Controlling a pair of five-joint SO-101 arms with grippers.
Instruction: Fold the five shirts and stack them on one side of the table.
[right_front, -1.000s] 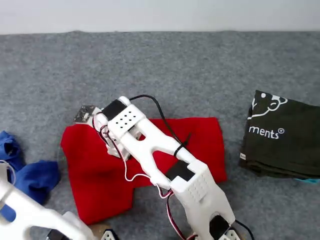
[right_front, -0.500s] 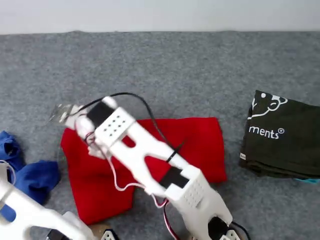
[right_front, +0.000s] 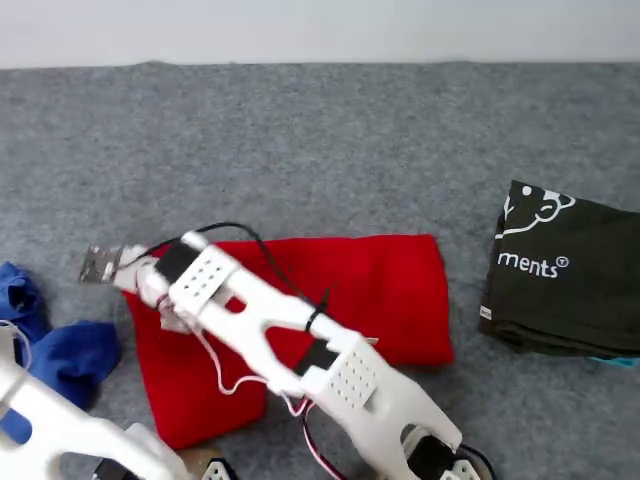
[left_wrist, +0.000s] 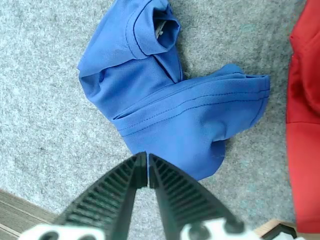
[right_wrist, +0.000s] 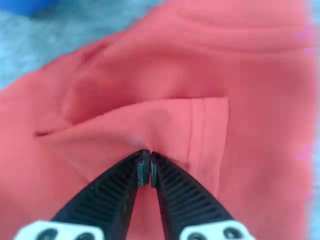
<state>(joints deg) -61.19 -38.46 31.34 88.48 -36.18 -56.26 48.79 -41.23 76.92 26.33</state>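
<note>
Partly folded red shirt flat mid-table, crumpled blue shirt at one side, folded dark shirt topping stack opposite

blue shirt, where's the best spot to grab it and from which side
Probably the double-stitched hem of the blue shirt, pinched from straight above with the jaws set across it. The shirt lies crumpled on the table, and that hem forms a raised, layered ridge with a free corner near the red shirt.

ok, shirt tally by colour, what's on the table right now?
red shirt: 1
blue shirt: 1
dark green shirt, folded: 1
light blue garment, an edge peeking from under the dark green one: 1
Total: 4 in sight
</note>
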